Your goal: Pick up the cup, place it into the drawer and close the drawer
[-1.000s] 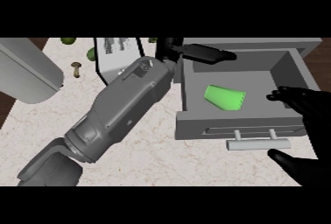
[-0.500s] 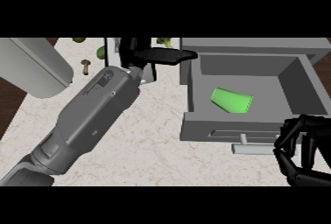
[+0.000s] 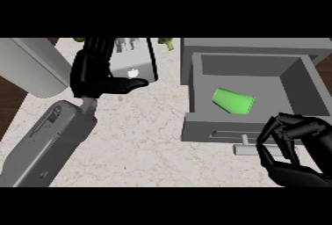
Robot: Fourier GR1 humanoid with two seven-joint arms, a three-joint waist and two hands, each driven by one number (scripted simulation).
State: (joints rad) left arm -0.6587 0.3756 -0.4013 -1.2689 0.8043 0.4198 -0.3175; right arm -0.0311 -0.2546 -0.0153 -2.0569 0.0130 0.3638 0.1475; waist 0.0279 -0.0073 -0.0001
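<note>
Cup: green, lying on its side on the floor of the open drawer, a little left of the middle of the compartment. Long axis runs diagonally, upper left to lower right in the head view. The wider end appears to face lower right, toward the drawer's front wall; which end is the mouth cannot be told for sure. Nothing touches the cup.

Drawer: grey, pulled out over the counter, cavity in plain sight from above. Front panel faces the lower edge of the view, with a pale bar handle standing off it.

Right hand: black, at the lower right, just in front of the drawer's front panel. Fingers curled inward, tips close to the handle's right end. Whether they actually close round the bar cannot be told; thumb curls up from below, its tip close to the fingertips.

Left hand: black, upper left, well apart from the drawer. Fingers straight and pointing up the view, thumb out to the right, holding nothing. Its grey forearm runs down to the lower left corner.

Beside the left hand's fingers sits a pale box-like appliance. A large grey rounded object lies at the far left edge.
</note>
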